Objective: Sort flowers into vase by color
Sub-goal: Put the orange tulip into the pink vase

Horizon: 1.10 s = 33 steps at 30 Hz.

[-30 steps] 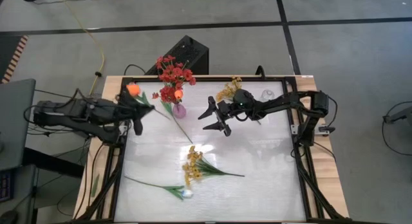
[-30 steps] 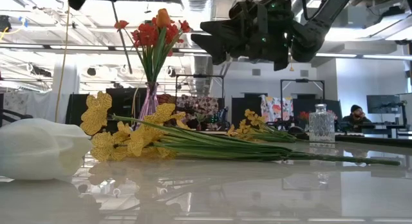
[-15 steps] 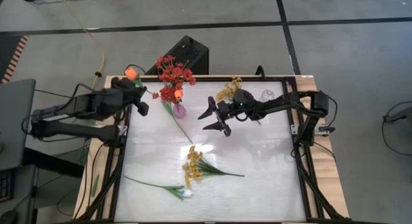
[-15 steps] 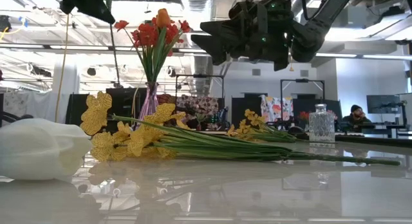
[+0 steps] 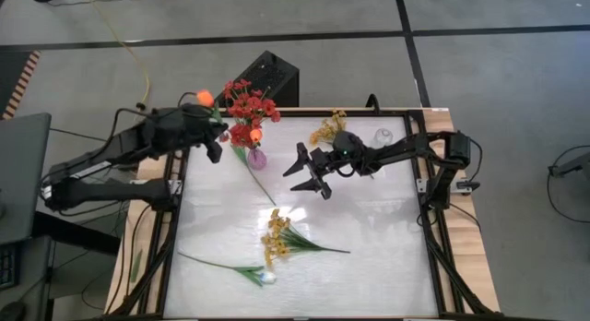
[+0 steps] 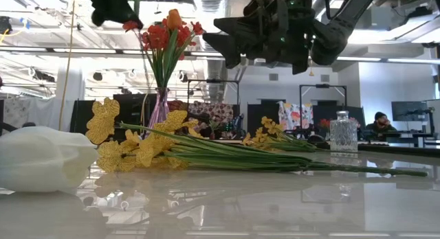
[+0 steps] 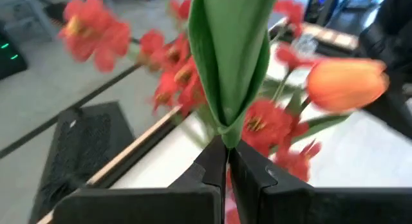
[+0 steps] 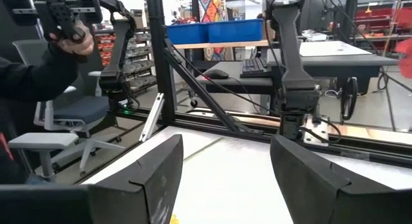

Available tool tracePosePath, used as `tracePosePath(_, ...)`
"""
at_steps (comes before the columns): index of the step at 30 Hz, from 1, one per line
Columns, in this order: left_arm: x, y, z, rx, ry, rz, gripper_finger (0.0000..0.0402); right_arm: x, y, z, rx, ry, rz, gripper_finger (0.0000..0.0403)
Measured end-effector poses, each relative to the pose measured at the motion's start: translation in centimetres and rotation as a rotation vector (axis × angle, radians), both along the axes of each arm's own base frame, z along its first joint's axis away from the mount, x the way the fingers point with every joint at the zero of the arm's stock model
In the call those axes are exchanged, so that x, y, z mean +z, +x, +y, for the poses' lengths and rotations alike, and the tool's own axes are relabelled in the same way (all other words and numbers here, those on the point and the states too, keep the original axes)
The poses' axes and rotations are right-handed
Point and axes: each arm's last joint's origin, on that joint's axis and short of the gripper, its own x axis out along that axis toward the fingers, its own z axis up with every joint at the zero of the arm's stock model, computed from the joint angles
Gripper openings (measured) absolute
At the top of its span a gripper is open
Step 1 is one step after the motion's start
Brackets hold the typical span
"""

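Above the purple vase [image 5: 256, 159] of red blossoms [image 5: 249, 107], with left hand [image 5: 211, 136] clamped on the orange tulip [image 5: 205, 98] stem: keep stem upright, lower between the sprays; right hand [image 5: 306, 171] apart, waiting mid-worktop [image 5: 369, 256].

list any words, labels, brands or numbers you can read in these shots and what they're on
None can be read in any view.
The blue bins behind the table show no legible label.
The glass jar bears no print that can be made out.
The pink vase of red flowers is unmarked.
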Motion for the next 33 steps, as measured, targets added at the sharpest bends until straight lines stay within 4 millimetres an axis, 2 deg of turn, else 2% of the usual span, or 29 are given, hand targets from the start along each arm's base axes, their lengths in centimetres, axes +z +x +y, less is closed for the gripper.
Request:
tracePosePath(4, 0.1, 0.9, 0.4, -0.048, 0.014, -0.023, 0.0, 0.0, 0.0, 0.2, 0.007, 0.0, 0.001, 0.026)
tracePosePath(8, 0.4, 0.9, 0.5, -0.068, 0.024, -0.045, 0.0, 0.0, 0.0, 0.2, 0.007, 0.0, 0.0, 0.026)
tracePosePath(21, 1.1, -0.8, -0.2, -0.075, 0.031, -0.093, 0.0, 0.0, -0.1, -0.6, -0.016, -0.002, -0.001, 0.026)
tracePosePath(33, 0.0, 1.0, 0.6, -0.071, -0.013, -0.019, 0.0, 0.0, 0.0, -0.2, -0.006, -0.002, 0.0, 0.026)
